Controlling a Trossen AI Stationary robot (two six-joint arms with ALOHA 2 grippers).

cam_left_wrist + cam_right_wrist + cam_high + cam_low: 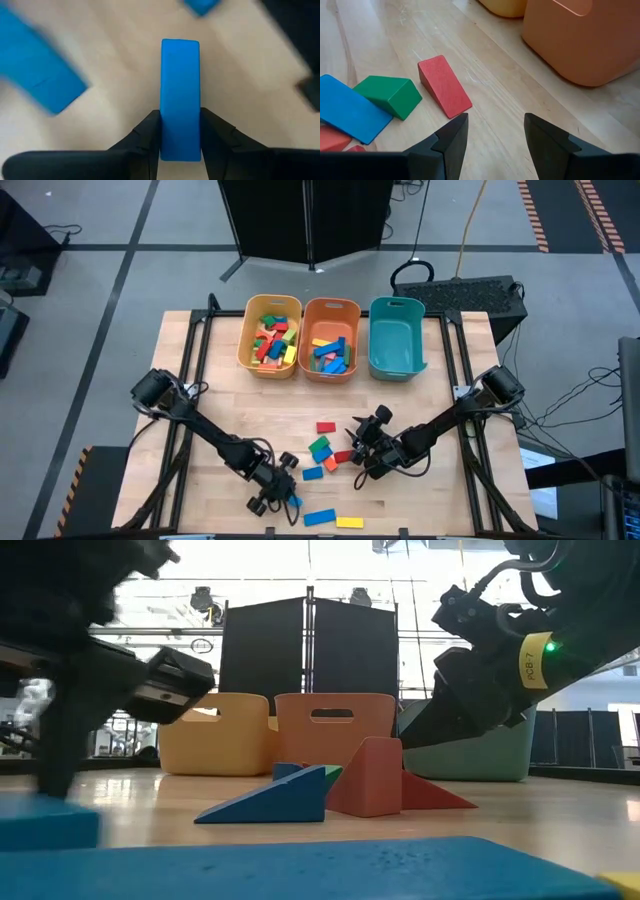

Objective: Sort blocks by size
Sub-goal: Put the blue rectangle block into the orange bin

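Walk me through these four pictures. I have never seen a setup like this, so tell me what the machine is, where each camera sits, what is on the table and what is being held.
This is a robot with two dark arms working at a wooden table. One picture looks straight down from above, one looks level across the tabletop, and two come from cameras on the arms' wrists.

At the far edge stand a yellow bin and an orange bin, both holding coloured blocks, and a teal bin that looks empty. More loose blocks lie near the front.

The left gripper is clamped on a blue bar. The right gripper is open, holding nothing, above bare wood near a red wedge.
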